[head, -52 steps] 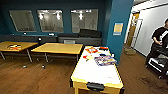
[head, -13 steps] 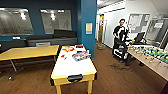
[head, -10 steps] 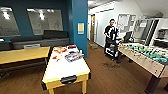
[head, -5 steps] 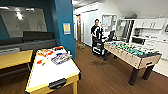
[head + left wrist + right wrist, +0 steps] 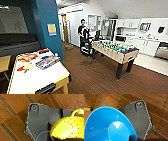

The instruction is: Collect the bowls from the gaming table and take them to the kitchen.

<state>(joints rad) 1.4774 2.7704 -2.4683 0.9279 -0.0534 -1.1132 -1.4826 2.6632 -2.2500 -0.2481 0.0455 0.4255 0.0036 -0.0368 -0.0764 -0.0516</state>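
A yellow bowl (image 5: pixel 68 128), dotted with small holes and carrying a loop handle at its rim, is showing large by the left wrist; a blue bowl (image 5: pixel 107 125) is showing large by the right wrist. Both are hanging over wood floor (image 5: pixel 12 109), so each is probably being carried, but neither claw's fingers are coming into sight, and I cannot tell how far they are parted or where they are pinching.

Both bowls are looking like thin glossy plastic: light, stiff enough to keep shape, slick on the inside. The rim seems the natural place to pinch, and a loose pinch could let a bowl swing or slip as the base is driving.

In the head view the white tabletop (image 5: pixel 37 77) is lying at lower left with flat game boxes (image 5: pixel 47 62) on it; whether any bowl is sitting there is too blurred to judge. The kitchen (image 5: pixel 147 37) is standing at far right, beyond the foosball table (image 5: pixel 113 51), where a person (image 5: pixel 83 32) is standing. The blue bowl's near edge is being cut off.
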